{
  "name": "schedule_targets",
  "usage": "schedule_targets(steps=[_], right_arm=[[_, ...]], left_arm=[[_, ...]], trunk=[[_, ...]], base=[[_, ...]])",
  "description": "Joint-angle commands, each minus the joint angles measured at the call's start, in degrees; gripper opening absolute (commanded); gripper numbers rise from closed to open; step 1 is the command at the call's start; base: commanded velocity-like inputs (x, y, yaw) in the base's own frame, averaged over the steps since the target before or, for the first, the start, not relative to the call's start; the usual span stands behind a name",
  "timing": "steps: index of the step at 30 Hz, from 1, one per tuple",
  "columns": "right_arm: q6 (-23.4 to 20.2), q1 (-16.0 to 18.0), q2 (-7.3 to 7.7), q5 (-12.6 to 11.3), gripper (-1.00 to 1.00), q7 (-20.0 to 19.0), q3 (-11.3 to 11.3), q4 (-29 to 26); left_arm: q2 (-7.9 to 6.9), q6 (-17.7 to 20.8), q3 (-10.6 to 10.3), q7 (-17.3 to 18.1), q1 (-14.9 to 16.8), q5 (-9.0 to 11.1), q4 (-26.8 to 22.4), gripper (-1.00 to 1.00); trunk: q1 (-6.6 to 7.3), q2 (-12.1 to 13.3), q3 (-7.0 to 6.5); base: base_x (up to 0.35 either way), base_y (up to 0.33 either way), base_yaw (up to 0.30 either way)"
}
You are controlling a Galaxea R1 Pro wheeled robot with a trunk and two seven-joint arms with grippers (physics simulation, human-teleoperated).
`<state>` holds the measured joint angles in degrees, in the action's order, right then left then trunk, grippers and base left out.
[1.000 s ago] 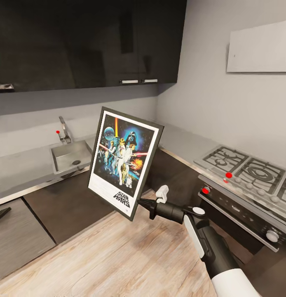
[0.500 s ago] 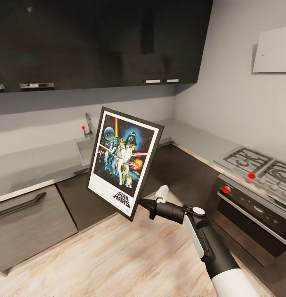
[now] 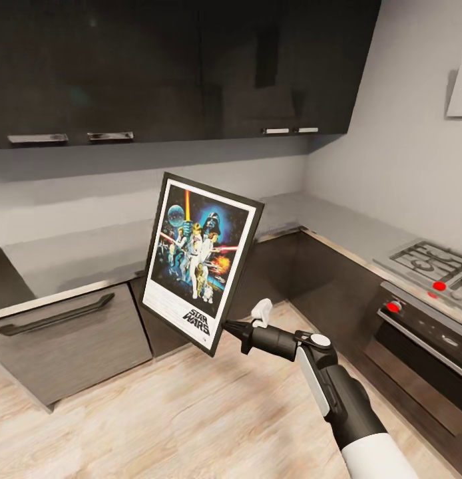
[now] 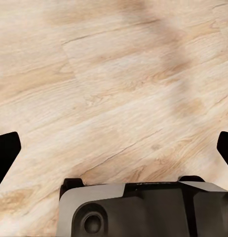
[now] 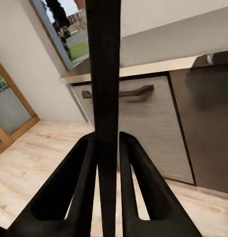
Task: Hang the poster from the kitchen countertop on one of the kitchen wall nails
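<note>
In the head view the Star Wars poster [image 3: 201,259] hangs upright in the air, slightly tilted, with its artwork facing me. My right gripper [image 3: 227,326] is shut on the frame's lower right corner, the arm reaching in from the lower right. Seen from the right wrist, the poster's black edge [image 5: 104,89] runs as a thin strip between the two fingers [image 5: 69,192] of the right gripper [image 5: 108,148]. Behind it, the glossy grey countertop [image 3: 71,256] runs along the back wall and turns the corner. My left gripper [image 4: 114,153] stands open over the wooden floor, nothing between its fingertips.
Dark upper cabinets [image 3: 178,66] hang above the worktop. A grey drawer front with a dark handle [image 3: 58,316] sits at the lower left. A gas hob and oven with red knobs [image 3: 424,266] stand at the right. Wooden floor [image 3: 191,419] lies in front.
The whole picture has slid to the right, so the camera has turned left: the hob is nearer the right edge and the sink is out of sight. Poster and right arm keep their place.
</note>
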<state>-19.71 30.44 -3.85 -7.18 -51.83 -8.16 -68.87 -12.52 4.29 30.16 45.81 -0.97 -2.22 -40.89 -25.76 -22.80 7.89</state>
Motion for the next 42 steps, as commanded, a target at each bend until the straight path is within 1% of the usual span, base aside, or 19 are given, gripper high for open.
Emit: schedule_targets(steps=[1, 4, 13, 42], right_arm=[[-0.59, 0.05, -0.01, -0.57, -1.0, -0.03, -0.01, 0.02], [-0.59, 0.05, -0.01, -0.6, -1.0, -0.03, -0.01, 0.04], [-0.53, 0.04, -0.01, -0.51, -1.0, 0.02, -0.09, 0.05], [-0.5, 0.05, -0.06, -0.41, -1.0, 0.06, -0.1, 0.05]], left_arm=[[0.04, 0.45, 0.23, 0.33, 0.0, -0.23, -0.15, 1.0], [0.04, 0.45, 0.21, 0.33, 0.0, -0.24, -0.12, 1.0], [0.04, 0.45, 0.32, 0.33, 0.0, -0.16, -0.07, 1.0], [0.04, 0.53, 0.36, 0.33, 0.0, -0.15, -0.07, 1.0]], trunk=[[-0.03, -0.12, 0.11], [-0.03, -0.12, 0.11], [-0.03, -0.12, 0.11], [-0.03, -0.12, 0.11]], base=[[-0.123, 0.175, 0.288], [-0.144, 0.199, 0.237], [-0.197, 0.246, 0.113], [-0.209, 0.255, 0.287]])
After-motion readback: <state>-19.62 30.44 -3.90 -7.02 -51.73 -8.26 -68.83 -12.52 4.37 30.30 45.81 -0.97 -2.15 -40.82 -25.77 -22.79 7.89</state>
